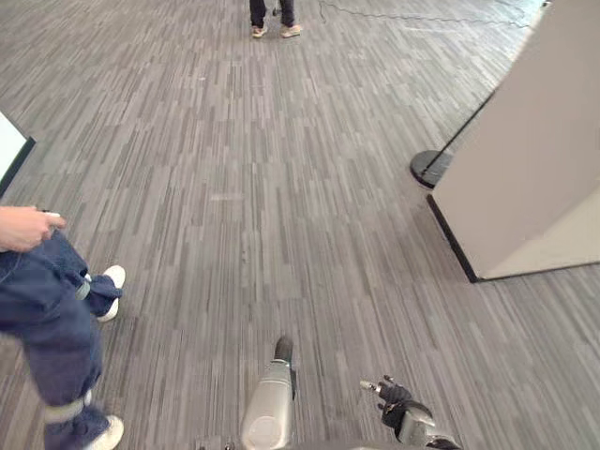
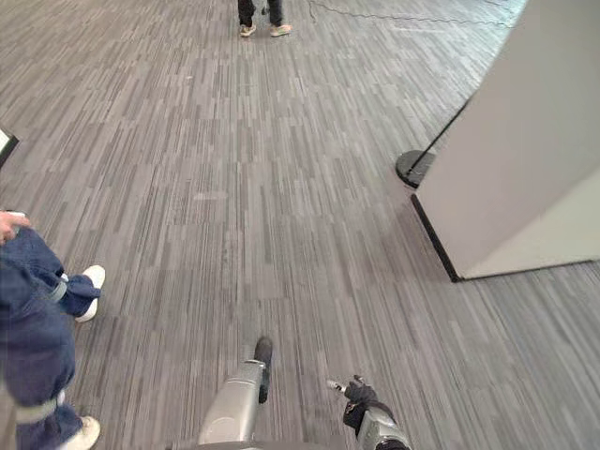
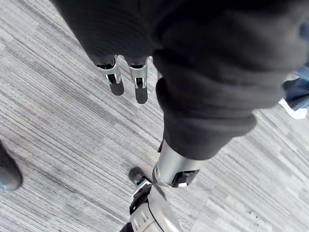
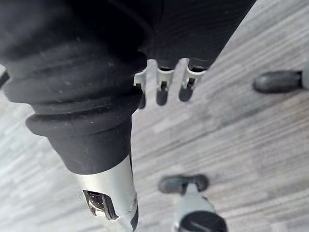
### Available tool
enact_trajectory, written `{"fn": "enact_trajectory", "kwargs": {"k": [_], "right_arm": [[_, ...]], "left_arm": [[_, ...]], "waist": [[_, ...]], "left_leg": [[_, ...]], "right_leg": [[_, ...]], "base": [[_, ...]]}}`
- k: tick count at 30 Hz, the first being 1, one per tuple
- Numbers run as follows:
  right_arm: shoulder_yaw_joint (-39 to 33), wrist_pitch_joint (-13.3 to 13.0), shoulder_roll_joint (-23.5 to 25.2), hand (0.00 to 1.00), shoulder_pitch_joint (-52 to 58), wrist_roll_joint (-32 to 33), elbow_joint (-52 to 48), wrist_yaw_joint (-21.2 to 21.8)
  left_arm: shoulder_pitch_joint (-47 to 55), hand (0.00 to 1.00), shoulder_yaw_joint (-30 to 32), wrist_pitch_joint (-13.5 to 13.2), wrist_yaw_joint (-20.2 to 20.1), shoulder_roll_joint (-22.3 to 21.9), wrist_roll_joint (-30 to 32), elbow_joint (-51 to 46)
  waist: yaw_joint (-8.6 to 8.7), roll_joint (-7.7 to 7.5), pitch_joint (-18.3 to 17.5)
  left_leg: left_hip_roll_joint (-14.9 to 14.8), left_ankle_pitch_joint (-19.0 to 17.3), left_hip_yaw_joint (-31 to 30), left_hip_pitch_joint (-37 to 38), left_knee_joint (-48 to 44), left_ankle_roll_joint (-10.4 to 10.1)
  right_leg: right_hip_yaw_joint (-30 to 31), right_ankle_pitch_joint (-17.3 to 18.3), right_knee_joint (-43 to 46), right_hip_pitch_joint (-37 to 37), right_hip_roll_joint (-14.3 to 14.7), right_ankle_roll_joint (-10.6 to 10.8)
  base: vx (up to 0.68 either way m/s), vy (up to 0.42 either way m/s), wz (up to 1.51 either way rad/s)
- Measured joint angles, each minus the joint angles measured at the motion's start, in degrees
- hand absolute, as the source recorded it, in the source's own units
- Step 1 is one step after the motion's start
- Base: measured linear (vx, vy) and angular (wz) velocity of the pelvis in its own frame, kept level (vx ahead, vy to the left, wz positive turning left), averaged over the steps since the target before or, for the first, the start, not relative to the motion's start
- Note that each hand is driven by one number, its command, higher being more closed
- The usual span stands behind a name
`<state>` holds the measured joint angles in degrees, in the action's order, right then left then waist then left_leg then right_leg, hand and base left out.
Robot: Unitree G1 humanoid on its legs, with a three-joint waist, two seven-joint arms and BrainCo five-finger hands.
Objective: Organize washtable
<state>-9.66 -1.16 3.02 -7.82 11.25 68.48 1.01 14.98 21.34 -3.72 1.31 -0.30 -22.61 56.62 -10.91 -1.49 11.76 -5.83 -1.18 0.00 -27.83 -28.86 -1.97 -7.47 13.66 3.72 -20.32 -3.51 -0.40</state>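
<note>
The left hand (image 3: 140, 84) and right hand (image 4: 161, 91) hang loosely spread and empty above the grey striped carpet floor (image 1: 281, 187); where the washtable's things lie, or how they handle, I cannot tell

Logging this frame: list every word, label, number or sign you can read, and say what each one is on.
No readable text in any view.
White partition panel: plain, no print.
White board at the left edge: blank where it shows.
Person's blue trousers: no lettering visible.
Grey carpet floor: no markings.
Left hand and right hand: open, holding nothing labelled.
</note>
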Motion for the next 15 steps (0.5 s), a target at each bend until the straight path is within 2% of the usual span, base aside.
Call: {"fn": "enact_trajectory", "kwargs": {"k": [1,2,3,4,5,6,7,8,10,11,13,15], "right_arm": [[0.14,-0.04,0.34,0.0,-1.26,-1.29,-0.07,0.52],[0.15,-0.05,0.34,0.0,-1.28,-2.0,-0.16,0.54],[0.02,-0.06,0.25,0.0,-0.89,-3.03,-0.23,0.63],[-0.07,-0.07,0.07,0.0,-0.49,-3.37,-0.25,0.74],[-0.2,-0.07,0.02,0.0,0.2,-4.13,-0.25,1.45],[-0.3,-0.07,-0.04,0.0,0.92,-4.22,-0.24,1.72],[-0.72,-0.01,-0.12,0.0,2.53,-4.96,-0.26,1.81],[-0.66,-0.03,-0.12,0.0,3.5,-5.45,-2.2,1.99],[-1.34,-1.05,-0.44,0.0,4.1,-5.33,-4.66,2.44],[-2.46,-1.99,-1.05,0.0,4.21,-5.06,-5.76,2.66],[-5.52,-2.51,-1.34,0.0,4.77,-4.48,-7.21,2.55],[-8.61,-2.15,-1.32,0.0,5.03,-2.63,-7.31,1.88]], "left_arm": [[0.26,0.0,2.05,-0.3,-0.11,-0.63,-1.76,0.01],[0.62,0.0,2.92,-0.28,-0.06,-0.69,-2.79,0.12],[1.82,0.0,3.39,-0.33,0.04,-0.63,-4.1,0.17],[2.32,0.0,3.26,-0.33,0.09,-0.56,-4.48,0.24],[2.34,0.0,2.96,-0.17,0.2,-0.07,-4.44,0.33],[2.25,0.0,2.9,-0.11,0.2,0.45,-4.44,0.16],[1.93,0.0,2.79,-0.06,0.25,1.16,-3.8,0.01],[1.56,0.0,2.78,-0.03,0.44,2.14,-3.6,-0.22],[-0.13,0.0,2.45,-0.04,0.44,3.37,-3.58,-0.57],[-1.75,0.0,1.54,-0.02,0.41,3.92,-3.59,-0.65],[-3.89,0.0,1.09,-0.04,0.43,4.02,-3.57,-0.8],[-5.39,0.0,0.78,-0.25,0.58,4.1,-2.87,-0.57]], "waist": [[-0.49,-0.79,0.02],[-0.65,-1.11,0.05],[-0.57,-1.79,-0.07],[0.13,-1.97,0.04],[1.32,-1.98,0.39],[1.76,-1.52,0.71],[2.75,-1.34,0.85],[3.37,-1.46,0.76],[5.24,-1.67,0.74],[5.94,-1.49,0.91],[7.08,-1.17,1.04],[7.16,-1.34,1.15]], "left_leg": [[0.28,-5.16,1.28,0.68,-5.36,2.49],[0.54,-7.41,2.37,1.91,-7.11,3.48],[1.71,-11.63,4.26,5.22,-9.92,5.47],[2.87,-14.85,4.73,8.3,-10.98,6.83],[4.25,-17.87,4.6,12.52,-11.23,7.68],[4.85,-18.94,4.27,14.81,-10.71,7.93],[5.21,-20.28,3.44,20.23,-8.04,8.43],[5.08,-20.74,2.71,25.23,-3.44,8.61],[4.78,-20.87,0.22,30.72,2.65,8.61],[4.4,-20.67,-0.99,33.51,5.42,7.96],[3.76,-21.84,-2.71,36.78,7.02,7.45],[2.99,-23.81,-2.96,42.13,11.09,6.46]], "right_leg": [[2.9,-2.6,8.64,2.57,-2.33,2.86],[4.26,-3.39,13.01,3.23,-2.94,4.17],[7.09,-6.58,24.83,6.01,-4.96,6.97],[9.33,-12.56,35.39,9.17,-5.82,8.76],[9.79,-16.04,49.46,13.87,-6.36,9.59],[8.55,-15.71,55.37,16.13,-6.72,9.45],[4.66,-13.48,62.7,19.92,-7.07,7.81],[-0.76,-10.91,64.89,23.91,-7.45,4.17],[-8.17,-7.35,60.34,29.78,-7.26,1.97],[-11.56,-5.13,53.4,33.28,-6.69,2.58],[-15.76,-4.34,40.65,35.86,-6.3,2.8],[-19.24,-10.08,13.42,37.0,-3.83,4.25]], "base": [[0.81,0.418,-0.27],[0.94,0.489,-0.34],[0.57,0.294,-0.13],[0.78,0.364,0.13],[0.49,0.216,0.31],[0.69,0.234,0.46],[0.53,0.122,0.32],[0.62,0.126,0.32],[0.52,0.014,0.47],[0.54,-0.023,0.62],[0.61,-0.054,0.57],[0.74,-0.102,0.36]]}}
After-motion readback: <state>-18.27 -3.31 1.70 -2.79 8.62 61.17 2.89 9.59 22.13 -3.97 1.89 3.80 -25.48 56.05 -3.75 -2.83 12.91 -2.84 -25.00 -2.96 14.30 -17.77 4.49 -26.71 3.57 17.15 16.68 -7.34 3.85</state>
